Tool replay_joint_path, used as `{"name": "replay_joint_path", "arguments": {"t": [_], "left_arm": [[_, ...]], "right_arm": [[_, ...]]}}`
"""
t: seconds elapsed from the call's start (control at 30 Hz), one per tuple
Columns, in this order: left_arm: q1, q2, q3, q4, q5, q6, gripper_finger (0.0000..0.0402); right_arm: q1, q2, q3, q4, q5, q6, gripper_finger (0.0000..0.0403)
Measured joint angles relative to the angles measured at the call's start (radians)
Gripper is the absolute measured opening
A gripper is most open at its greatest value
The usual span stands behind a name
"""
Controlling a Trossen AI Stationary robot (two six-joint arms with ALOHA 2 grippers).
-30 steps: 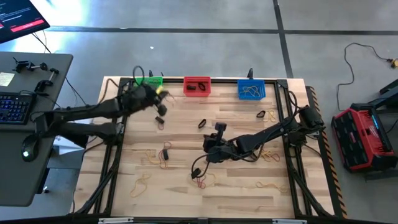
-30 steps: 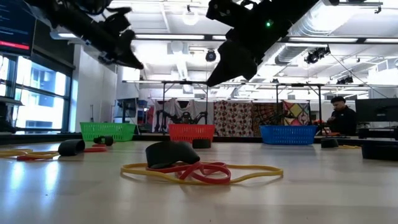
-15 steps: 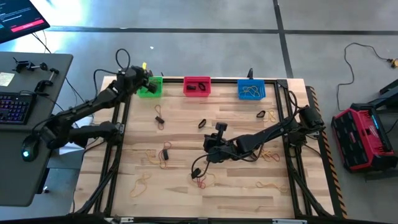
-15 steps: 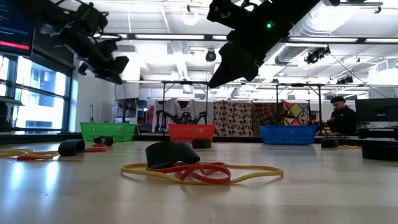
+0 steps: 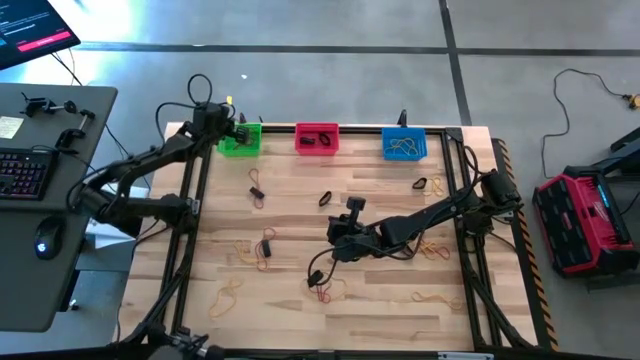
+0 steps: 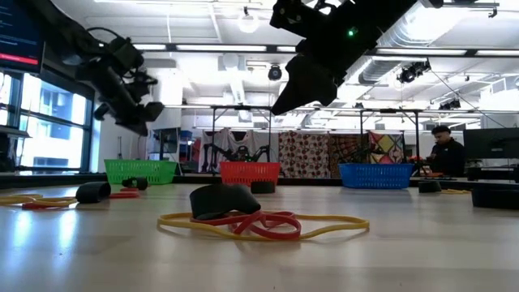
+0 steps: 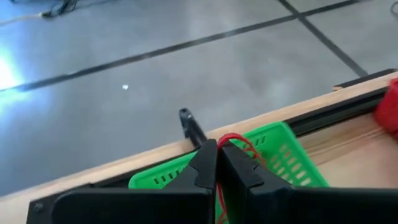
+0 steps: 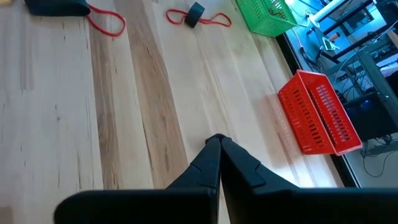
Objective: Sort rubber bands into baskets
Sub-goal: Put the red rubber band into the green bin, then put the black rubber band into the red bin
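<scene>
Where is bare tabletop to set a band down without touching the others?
Free: the table's front middle, and the strip between the red basket and blue basket. Crowded: around the right gripper mid-table and the tan bands front left.

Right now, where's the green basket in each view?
High view: green basket at the table's far edge, leftmost of three, left end effector over it.
Low view: far left of the row.
Left wrist view: just beyond the shut fingers.
Right wrist view: top edge.
Shared landmark: the red basket beside it.

Two dark cabled arms
</scene>
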Motion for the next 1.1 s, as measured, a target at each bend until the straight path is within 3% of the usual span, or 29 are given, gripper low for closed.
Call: {"name": "replay_joint_path", "arguments": {"t": [0.2, 0.63, 0.9, 1.1], "left_arm": [[0.006, 0.019, 0.0, -0.014, 0.001, -0.004, 0.0026], [0.006, 0.019, 0.0, -0.025, 0.012, -0.008, 0.0124], [0.005, 0.019, 0.001, -0.034, 0.017, 0.007, 0.0131], [-0.017, 0.012, 0.001, -0.059, 0.062, 0.034, 0.0119]], "right_arm": [[0.0, 0.0, 0.0, 0.0, -0.001, 0.0, 0.0], [0.0, 0.0, 0.0, 0.0, -0.027, 0.0, 0.0], [-0.006, 0.0, 0.0, 0.0, -0.038, 0.0, 0.0], [-0.042, 0.0, 0.0, 0.001, -0.115, 0.019, 0.0]]}}
